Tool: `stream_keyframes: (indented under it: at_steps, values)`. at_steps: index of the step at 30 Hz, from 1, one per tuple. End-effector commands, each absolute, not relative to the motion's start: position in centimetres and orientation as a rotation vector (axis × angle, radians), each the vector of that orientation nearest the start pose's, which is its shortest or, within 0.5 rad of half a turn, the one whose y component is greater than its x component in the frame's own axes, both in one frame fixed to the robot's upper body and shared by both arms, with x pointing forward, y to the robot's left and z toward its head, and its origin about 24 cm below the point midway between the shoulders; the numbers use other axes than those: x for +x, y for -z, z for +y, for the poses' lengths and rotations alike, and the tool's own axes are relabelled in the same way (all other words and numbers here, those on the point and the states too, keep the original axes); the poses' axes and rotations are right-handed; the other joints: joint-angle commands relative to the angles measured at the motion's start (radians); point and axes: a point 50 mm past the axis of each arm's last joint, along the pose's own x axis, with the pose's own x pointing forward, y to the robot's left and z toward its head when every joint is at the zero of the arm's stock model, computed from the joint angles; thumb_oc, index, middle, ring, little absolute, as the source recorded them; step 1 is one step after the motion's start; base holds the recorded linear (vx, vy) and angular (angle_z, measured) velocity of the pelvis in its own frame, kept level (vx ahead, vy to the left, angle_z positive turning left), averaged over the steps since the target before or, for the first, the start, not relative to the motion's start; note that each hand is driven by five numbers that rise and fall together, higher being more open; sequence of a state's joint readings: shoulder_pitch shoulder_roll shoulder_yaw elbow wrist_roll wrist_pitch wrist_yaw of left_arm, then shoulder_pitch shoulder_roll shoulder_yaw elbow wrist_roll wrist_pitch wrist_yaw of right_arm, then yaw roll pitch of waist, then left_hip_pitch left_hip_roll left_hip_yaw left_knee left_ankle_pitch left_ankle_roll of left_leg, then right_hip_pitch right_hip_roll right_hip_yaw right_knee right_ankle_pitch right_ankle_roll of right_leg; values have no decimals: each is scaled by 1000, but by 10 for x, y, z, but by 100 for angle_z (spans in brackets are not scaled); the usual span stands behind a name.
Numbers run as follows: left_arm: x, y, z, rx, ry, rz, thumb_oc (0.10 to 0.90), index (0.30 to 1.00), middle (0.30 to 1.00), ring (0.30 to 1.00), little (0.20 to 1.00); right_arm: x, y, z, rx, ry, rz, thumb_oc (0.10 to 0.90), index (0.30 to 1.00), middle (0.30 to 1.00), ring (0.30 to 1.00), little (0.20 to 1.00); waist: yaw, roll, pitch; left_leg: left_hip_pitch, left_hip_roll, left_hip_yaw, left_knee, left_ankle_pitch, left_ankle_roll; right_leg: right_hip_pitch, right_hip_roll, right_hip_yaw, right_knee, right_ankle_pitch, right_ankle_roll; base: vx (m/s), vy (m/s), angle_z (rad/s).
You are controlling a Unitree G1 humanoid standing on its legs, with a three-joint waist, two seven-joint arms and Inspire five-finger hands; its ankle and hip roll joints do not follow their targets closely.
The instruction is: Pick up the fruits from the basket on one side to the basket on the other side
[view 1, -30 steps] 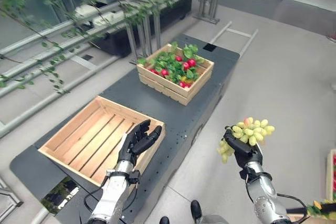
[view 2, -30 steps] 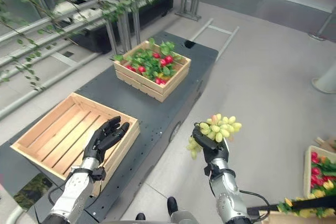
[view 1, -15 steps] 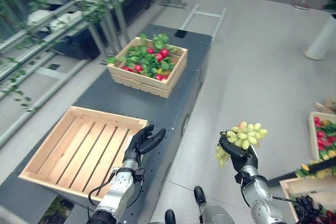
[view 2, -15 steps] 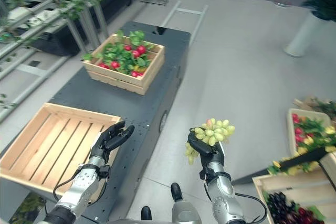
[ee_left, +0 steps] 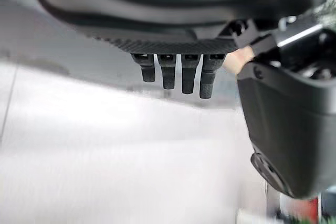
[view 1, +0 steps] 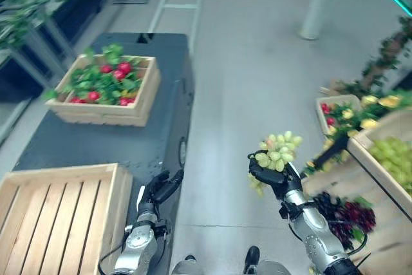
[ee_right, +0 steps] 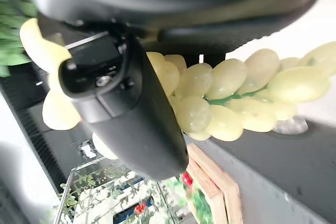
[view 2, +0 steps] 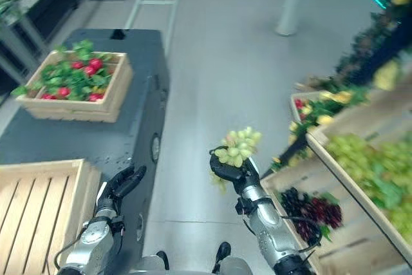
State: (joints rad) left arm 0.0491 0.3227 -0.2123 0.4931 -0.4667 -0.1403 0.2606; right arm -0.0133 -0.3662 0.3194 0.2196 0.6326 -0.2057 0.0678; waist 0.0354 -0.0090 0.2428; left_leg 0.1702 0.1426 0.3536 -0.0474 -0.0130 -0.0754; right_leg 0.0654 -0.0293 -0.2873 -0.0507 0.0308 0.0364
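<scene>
While the right robot hand [view 1: 273, 175] is raised over the bare grey floor [view 1: 244, 82], its fingers are curled round a bunch of green grapes [view 1: 277, 149], which rises above the palm and also hangs a little below it on the inner side; the right wrist view confirms the grapes [ee_right: 226, 95] pressed against the hand, beside the thumb. A wide strip of floor lies open between the dark table [view 1: 109, 140] on the robot's left and the wooden crates on its right. On the table, the empty slatted crate [view 1: 51, 220] sits at the near end, its right wall close to the table's right edge. The far crate [view 1: 103, 91], filled with red fruit and green leaves, stands well apart from it, leaving a bare stretch of table top between the two. The left robot hand [view 1: 161, 188] hovers just beside the near crate's right corner, over the table's edge; its fingers are extended and apart, holding nothing, as the left wrist view shows them in a straight row [ee_left: 181, 77]. To the right, a crate of dark grapes [view 1: 344, 214] lies near the right forearm, a crate of green grapes [view 1: 393, 156] stands beyond it, and a smaller crate of red and yellow fruit [view 1: 344, 111] sits further back. A white pedestal [view 1: 315, 11] stands at the far side of the floor.
</scene>
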Motion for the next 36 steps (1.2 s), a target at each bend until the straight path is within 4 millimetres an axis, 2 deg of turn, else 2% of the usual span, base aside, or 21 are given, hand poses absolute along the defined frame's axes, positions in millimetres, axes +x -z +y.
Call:
stream_keyframes:
  at_steps: [1, 5, 6, 8, 9, 10, 11, 12, 14, 16, 17, 19, 20, 22, 27, 32, 33, 36]
  values:
    - [232, 36, 206, -15, -210, 290, 800, 900, 900, 900, 900, 261, -73, -161, 216, -332, -208, 400, 300, 300, 300, 300, -24, -30, -97, -106, -94, 8, 19, -27, 60, 120, -67, -27, -37, -67, 45, 5, -183, -1]
    - [231, 35, 200, -33, -184, 274, 800, 900, 900, 900, 900, 257, -75, -163, 209, -359, -210, 400, 300, 300, 300, 300, -39, -27, -103, -102, -92, 13, 25, -35, 54, 92, -52, -22, -37, -71, 31, -14, -150, -5]
    - [230, 36, 199, -44, -187, 271, 800, 900, 900, 900, 900, 256, -75, -162, 207, -373, -213, 400, 300, 300, 300, 300, -44, -28, -103, -110, -91, 15, 51, -46, 53, 86, -46, -21, -37, -70, 23, -45, -198, -4]
    - [228, 35, 196, -77, -197, 265, 800, 900, 900, 900, 900, 254, -79, -161, 190, -407, -217, 400, 300, 300, 300, 300, -43, -40, -89, -170, -84, -11, 183, -79, 38, 82, -43, -2, -37, -64, 4, -67, -163, 0]
    - [228, 35, 195, -79, -198, 264, 800, 900, 900, 900, 900, 253, -79, -161, 188, -410, -217, 400, 300, 300, 300, 300, -43, -40, -88, -179, -82, -16, 198, -82, 36, 82, -42, 0, -37, -63, 3, -97, -82, 2]
    - [226, 36, 193, -101, -211, 263, 800, 900, 900, 900, 900, 254, -82, -161, 181, -448, -220, 400, 300, 300, 300, 300, -31, -46, -76, -218, -83, -82, 271, -90, 25, 82, -41, 31, -37, -60, -5, -85, -18, 1]
    - [224, 37, 192, -116, -221, 267, 800, 900, 900, 900, 900, 255, -84, -159, 175, -474, -220, 400, 300, 300, 300, 300, -22, -48, -75, -218, -95, -123, 281, -109, 30, 80, -44, 49, -37, -58, -4, -79, -5, -9]
    - [224, 37, 192, -117, -221, 268, 800, 900, 900, 900, 900, 256, -84, -159, 174, -477, -220, 400, 300, 300, 300, 300, -21, -48, -74, -217, -96, -127, 282, -112, 30, 80, -44, 51, -37, -58, -4, -69, 59, -34]
    - [215, 42, 192, -133, -258, 282, 800, 900, 900, 900, 900, 260, -88, -149, 161, -556, -209, 400, 300, 300, 300, 300, 2, -61, -81, -215, -123, -250, 322, -109, 46, 61, -52, 124, -37, -42, -10, -78, 165, -61]
    - [213, 43, 193, -128, -278, 277, 800, 900, 900, 900, 900, 259, -88, -143, 157, -602, -191, 400, 300, 300, 300, 300, 13, -60, -85, -198, -148, -335, 303, -114, 56, 59, -51, 176, -37, -33, -5, -36, 230, -74]
    - [213, 41, 196, -127, -284, 267, 800, 900, 900, 900, 900, 257, -87, -139, 153, -630, -184, 400, 300, 300, 300, 300, 15, -53, -91, -167, -165, -378, 233, -120, 66, 55, -49, 203, -37, -29, 4, -25, 255, -76]
    - [217, 38, 198, -114, -278, 261, 800, 900, 900, 900, 900, 254, -84, -136, 154, -641, -175, 400, 300, 300, 300, 300, 4, -42, -98, -125, -153, -351, 154, -110, 71, 51, -46, 212, -37, -31, 13, -33, 281, -82]
    - [222, 35, 198, -97, -264, 256, 800, 900, 900, 900, 900, 251, -83, -137, 157, -627, -169, 400, 300, 300, 300, 300, -10, -32, -105, -91, -147, -336, 76, -88, 73, 48, -48, 197, -37, -25, 27, -54, 274, -58]
    - [230, 31, 199, -72, -252, 237, 800, 900, 900, 900, 900, 248, -83, -137, 172, -621, -170, 400, 300, 300, 300, 300, -23, -27, -109, -68, -153, -346, 30, -76, 76, 40, -55, 188, -37, -15, 43, -68, 276, -42]
    - [229, 32, 211, -67, -302, 235, 800, 900, 900, 900, 900, 241, -86, -140, 174, -641, -181, 400, 300, 300, 300, 300, -62, -14, -98, -49, -162, -312, 4, -86, 103, -7, -68, 226, -12, 6, 72, -104, 273, -14]
    - [230, 38, 215, -81, -317, 248, 800, 900, 900, 900, 900, 241, -95, -144, 178, -637, -223, 400, 300, 300, 300, 300, -85, -22, -77, -49, -178, -280, -7, -103, 121, -74, -82, 260, -37, 70, 108, -135, 198, -21]
    - [230, 38, 215, -83, -318, 251, 800, 900, 900, 900, 900, 241, -96, -144, 182, -640, -231, 400, 300, 300, 300, 300, -86, -25, -72, -51, -182, -273, -11, -105, 125, -89, -86, 256, -37, 80, 115, -186, 208, -27]
    - [226, 39, 218, -65, -334, 259, 800, 900, 900, 900, 900, 240, -102, -142, 213, -675, -245, 400, 300, 300, 300, 300, -81, -24, -54, -41, -178, -220, -33, -102, 129, -138, -98, 179, 33, 105, 130, -148, 120, -44]
